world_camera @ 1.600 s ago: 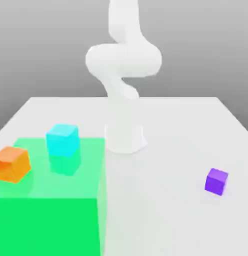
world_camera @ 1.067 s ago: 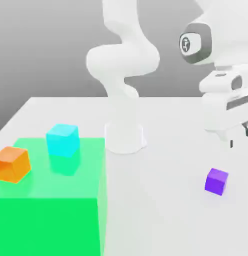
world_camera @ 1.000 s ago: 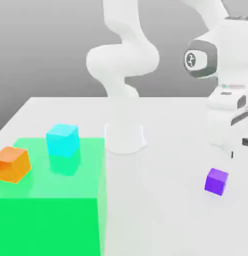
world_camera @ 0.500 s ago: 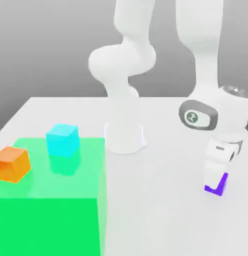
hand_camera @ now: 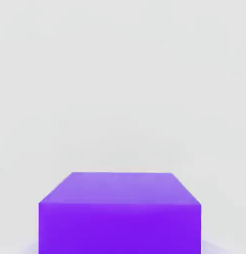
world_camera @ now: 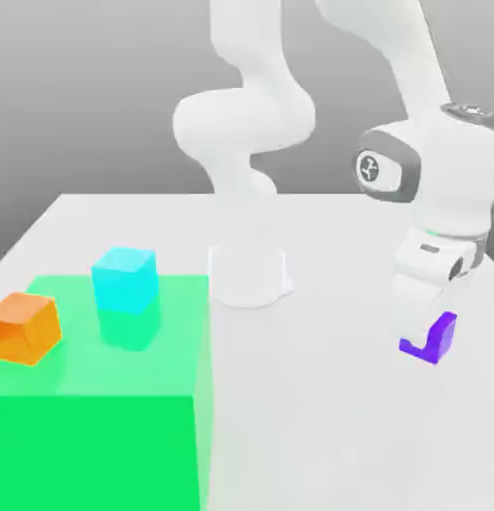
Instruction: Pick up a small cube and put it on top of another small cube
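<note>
The small purple cube is at the exterior view's right, just above the white table. My gripper is shut on it, and one white finger covers its near side. The hand leans over the cube from above. In the hand view the purple cube sits close up between the jaws, its plain top face showing, with white table behind it.
A large green block fills the exterior view's lower left. On it stand a cyan cube and an orange cube. The arm's white base rises mid-table, between the block and the gripper.
The hand came down from the upper right onto the purple cube and its jaws closed on it. Since half a second ago the cube has risen slightly with the hand.
</note>
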Controlling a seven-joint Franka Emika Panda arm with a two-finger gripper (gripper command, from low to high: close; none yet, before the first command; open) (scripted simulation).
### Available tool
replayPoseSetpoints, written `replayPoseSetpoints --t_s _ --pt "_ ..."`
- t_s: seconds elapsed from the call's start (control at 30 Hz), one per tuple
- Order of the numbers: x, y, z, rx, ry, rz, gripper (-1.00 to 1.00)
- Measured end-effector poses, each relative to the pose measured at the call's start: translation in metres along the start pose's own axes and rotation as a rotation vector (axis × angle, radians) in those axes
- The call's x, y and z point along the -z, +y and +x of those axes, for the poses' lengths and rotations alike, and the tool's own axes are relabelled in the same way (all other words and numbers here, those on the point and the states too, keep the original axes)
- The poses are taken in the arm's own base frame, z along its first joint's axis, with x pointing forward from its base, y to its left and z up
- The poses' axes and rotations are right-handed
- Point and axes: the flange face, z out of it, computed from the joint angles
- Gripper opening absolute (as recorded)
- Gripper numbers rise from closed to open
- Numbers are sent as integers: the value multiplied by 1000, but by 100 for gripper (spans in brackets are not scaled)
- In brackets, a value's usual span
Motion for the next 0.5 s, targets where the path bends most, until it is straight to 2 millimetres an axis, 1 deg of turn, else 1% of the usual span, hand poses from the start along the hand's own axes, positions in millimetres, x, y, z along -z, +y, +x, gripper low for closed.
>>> replayPoseSetpoints --t_s 0.07,0.13,0.23,0.27,0.33,0.4,0.43,0.47,0.5 --pt "27 35 23 -42 1 -3 -100" --pt "54 77 42 -95 1 -5 -100" --pt "97 149 57 -182 -2 -5 -100" --pt "111 174 58 -211 -3 -4 -100" --pt "138 224 55 -270 -7 -1 -100" --pt "165 273 43 -329 -11 4 -100" --pt "178 298 34 -360 -13 8 -100" --pt "185 319 26 -386 -15 11 -100" --pt "181 329 21 -399 -17 13 -100"
